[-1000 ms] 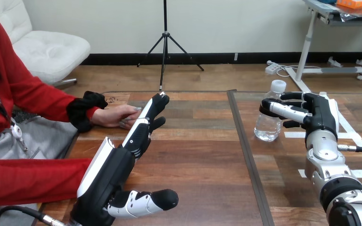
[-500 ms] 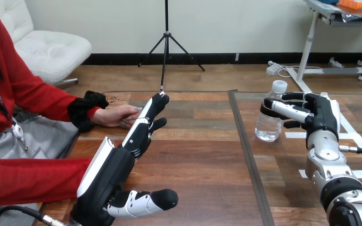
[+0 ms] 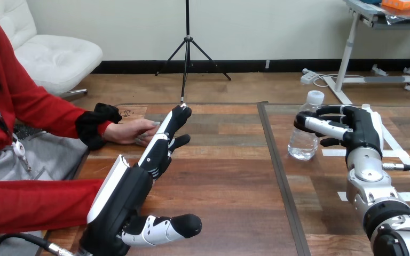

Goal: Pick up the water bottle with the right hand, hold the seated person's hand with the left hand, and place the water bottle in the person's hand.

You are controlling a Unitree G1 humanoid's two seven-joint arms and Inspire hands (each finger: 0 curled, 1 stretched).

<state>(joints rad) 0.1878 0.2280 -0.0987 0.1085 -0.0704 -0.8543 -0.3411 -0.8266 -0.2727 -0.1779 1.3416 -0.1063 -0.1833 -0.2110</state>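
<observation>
A clear water bottle (image 3: 303, 140) with a white cap stands upright on the table's right half. My right hand (image 3: 362, 132) is at its right side, with the thumb across the bottle's front and the fingers (image 3: 326, 111) curled round behind its neck. The bottle's base rests on the table. At the left edge the person's hand (image 3: 131, 131) lies flat on the wood. My left hand (image 3: 121, 194) reaches forward, open, with straight fingers (image 3: 163, 140) held in the air to the right of the person's fingertips. Its thumb is spread out low near the front edge.
The wooden table (image 3: 229, 181) has a dark seam running front to back near its middle. White tape strips (image 3: 403, 152) mark the surface at the far right. The person's other forearm, in a red sleeve (image 3: 26, 202), lies along the front left.
My right hand's fingers have curled further round the bottle's neck toward the thumb tip. The bottle, my left hand and the person's hand stay where they were.
</observation>
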